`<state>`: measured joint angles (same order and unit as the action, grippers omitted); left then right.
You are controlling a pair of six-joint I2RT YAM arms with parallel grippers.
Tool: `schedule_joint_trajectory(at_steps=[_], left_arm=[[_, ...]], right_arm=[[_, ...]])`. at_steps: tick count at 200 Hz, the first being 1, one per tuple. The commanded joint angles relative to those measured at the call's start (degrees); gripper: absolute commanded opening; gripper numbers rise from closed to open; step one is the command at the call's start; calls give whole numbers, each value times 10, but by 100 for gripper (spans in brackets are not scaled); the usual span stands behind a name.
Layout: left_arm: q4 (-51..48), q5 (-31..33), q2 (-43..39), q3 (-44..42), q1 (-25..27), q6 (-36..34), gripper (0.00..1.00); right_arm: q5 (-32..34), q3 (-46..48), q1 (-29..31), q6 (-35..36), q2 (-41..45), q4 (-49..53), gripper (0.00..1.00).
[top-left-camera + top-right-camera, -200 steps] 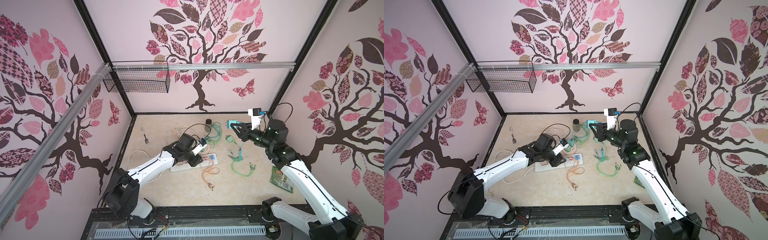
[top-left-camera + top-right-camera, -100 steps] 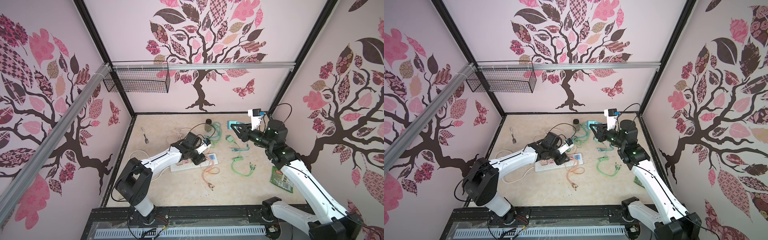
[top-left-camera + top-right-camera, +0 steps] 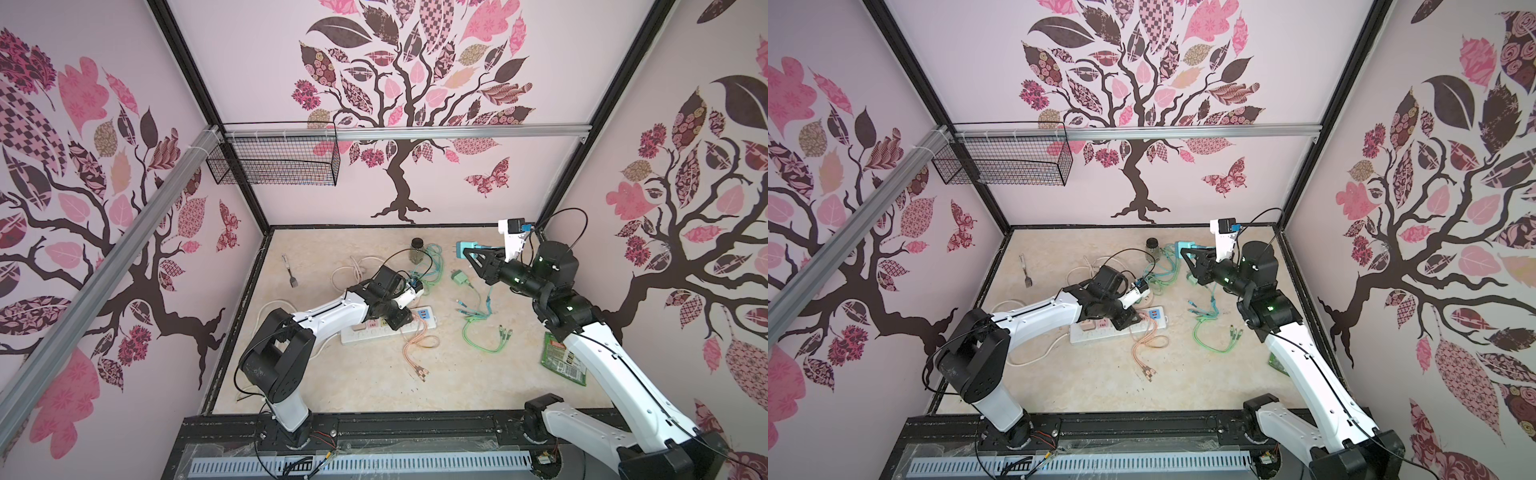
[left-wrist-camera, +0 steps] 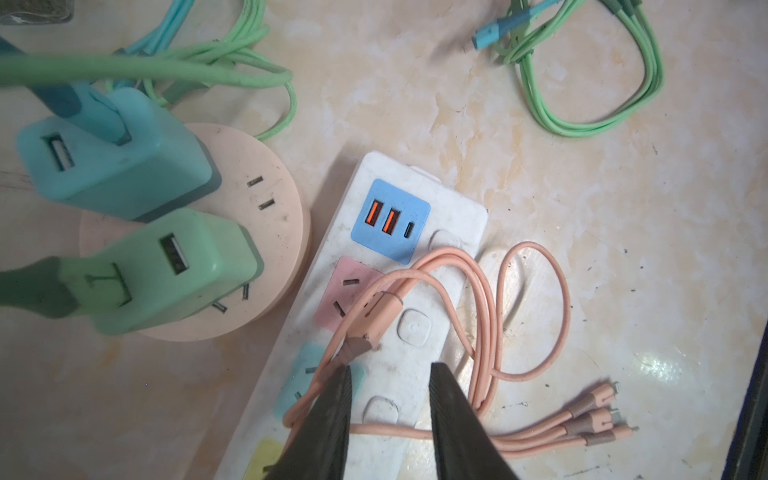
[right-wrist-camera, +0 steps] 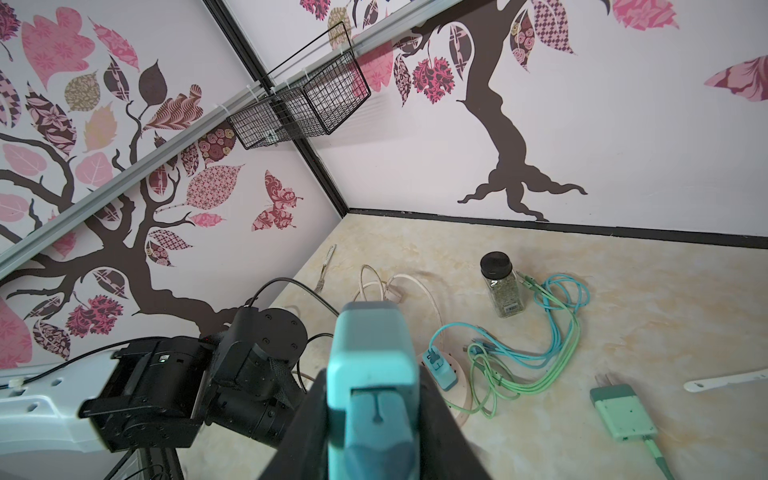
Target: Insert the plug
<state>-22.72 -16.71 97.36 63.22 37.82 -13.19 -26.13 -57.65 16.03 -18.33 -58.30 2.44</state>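
Note:
The plug (image 5: 372, 353), a teal adapter with its prongs pointing away from the arm, hangs in the air above the back of the table, and my right gripper (image 5: 372, 399) is shut on it; both top views show it (image 3: 462, 250) (image 3: 1182, 248). My left gripper (image 4: 390, 368) stands open low over the white power strip (image 4: 415, 299), one finger (image 4: 332, 415) above a teal socket and the other at the strip's edge. It holds nothing. Both top views show this gripper (image 3: 400, 321) (image 3: 1127, 322) on the strip (image 3: 428, 322).
A round peach socket hub (image 4: 270, 232) beside the strip carries a blue and a green adapter. A peach cable (image 4: 536, 311) lies over the strip. Green cables (image 3: 482, 332), a loose green adapter (image 3: 459, 277), a spice jar (image 3: 417, 249), a fork (image 3: 289, 272) and a green packet (image 3: 565, 359) lie around.
My left gripper's jaws have narrowed and its arm has swung while the gripper stays over the power strip. The right arm holds still with the plug.

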Motion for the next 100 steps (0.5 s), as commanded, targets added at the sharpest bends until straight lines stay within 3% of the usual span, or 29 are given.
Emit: schedule_joint_trajectory(at_steps=[1, 100], left_arm=[[28, 3, -7, 13, 3, 4, 36], [17, 8, 21, 17, 3, -17, 39]], right_arm=[[0, 0, -3, 5, 18, -10, 15], [6, -1, -5, 11, 24, -4, 15]])
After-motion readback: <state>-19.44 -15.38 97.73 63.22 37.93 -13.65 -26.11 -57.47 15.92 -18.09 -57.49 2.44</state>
